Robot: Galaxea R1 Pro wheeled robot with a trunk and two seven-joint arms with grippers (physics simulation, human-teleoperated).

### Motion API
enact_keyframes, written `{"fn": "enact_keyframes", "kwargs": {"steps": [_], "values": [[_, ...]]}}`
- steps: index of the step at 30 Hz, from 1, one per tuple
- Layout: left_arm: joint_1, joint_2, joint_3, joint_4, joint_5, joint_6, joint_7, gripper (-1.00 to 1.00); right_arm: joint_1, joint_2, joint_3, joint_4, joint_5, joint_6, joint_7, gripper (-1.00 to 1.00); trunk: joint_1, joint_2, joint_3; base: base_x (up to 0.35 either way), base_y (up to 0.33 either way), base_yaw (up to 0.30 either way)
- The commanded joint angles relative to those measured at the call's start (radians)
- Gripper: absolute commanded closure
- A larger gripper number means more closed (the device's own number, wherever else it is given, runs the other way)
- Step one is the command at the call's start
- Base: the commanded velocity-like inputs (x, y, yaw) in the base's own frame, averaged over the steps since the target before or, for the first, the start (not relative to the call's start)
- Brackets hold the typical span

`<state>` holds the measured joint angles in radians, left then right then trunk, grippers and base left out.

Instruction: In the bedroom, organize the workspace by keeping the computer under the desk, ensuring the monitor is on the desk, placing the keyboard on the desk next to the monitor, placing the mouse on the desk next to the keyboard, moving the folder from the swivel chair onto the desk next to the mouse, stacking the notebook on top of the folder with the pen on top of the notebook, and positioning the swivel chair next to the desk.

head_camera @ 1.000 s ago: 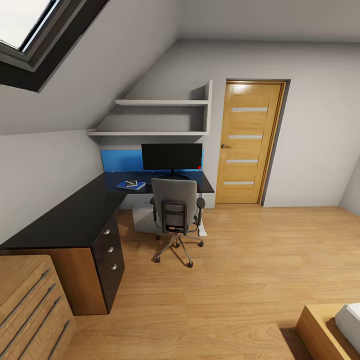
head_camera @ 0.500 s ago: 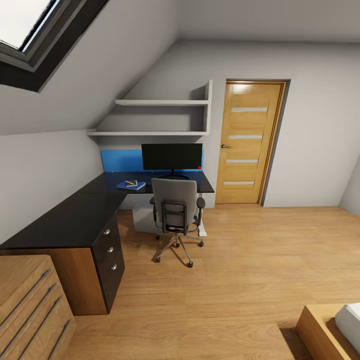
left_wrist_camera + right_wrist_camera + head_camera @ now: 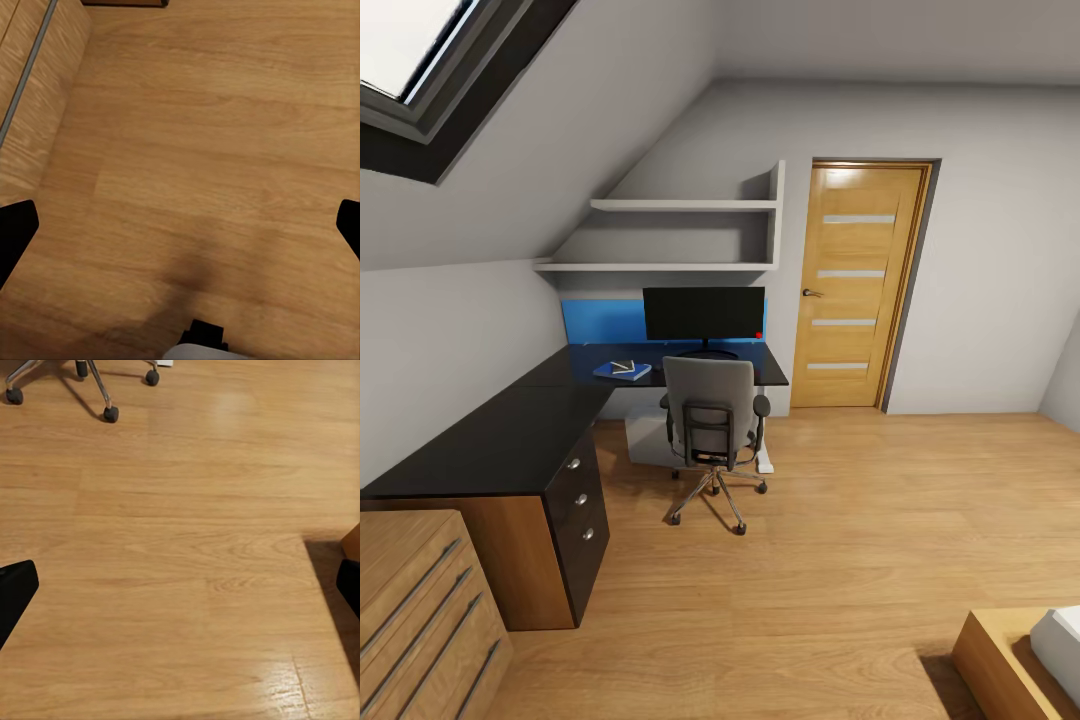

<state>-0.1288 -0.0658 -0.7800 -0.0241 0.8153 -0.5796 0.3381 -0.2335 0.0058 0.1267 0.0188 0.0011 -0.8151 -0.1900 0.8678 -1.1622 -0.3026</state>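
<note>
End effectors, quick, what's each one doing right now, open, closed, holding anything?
Left end effector: open, holding nothing, over bare wood floor.
Right end effector: open, holding nothing, over the floor.

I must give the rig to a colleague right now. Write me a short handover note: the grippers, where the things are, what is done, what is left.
Left gripper and right gripper: open, empty, above bare wood floor.
Monitor stands on the desk. A blue book-like item with something small on top lies on the desk to its left; too far to identify.
Swivel chair is at the desk, back toward the robot; its seat is hidden.
A pale box under the desk may be the computer.
Keyboard, mouse, folder: unconfirmed. Drive closer and check.
</note>
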Motion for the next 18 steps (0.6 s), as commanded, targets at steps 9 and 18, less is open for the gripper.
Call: {"fn": "enact_keyframes", "kwargs": {"steps": [9, 18], "values": [[0.0, 0.0, -0.008, 0.0, 0.001, 0.0, 0.009, -1.0, -0.001, 0.0, 0.008, 0.002, 0.0, -0.002, -0.009, -1.0, 0.0, -0.001, -0.001, 0.0, 0.0, 0.0], [-0.001, 0.0, -0.008, 0.0, 0.001, 0.0, 0.009, -1.0, -0.001, 0.0, 0.008, 0.002, 0.0, -0.002, -0.008, -1.0, 0.0, -0.001, -0.001, 0.0, 0.0, 0.0]]}}
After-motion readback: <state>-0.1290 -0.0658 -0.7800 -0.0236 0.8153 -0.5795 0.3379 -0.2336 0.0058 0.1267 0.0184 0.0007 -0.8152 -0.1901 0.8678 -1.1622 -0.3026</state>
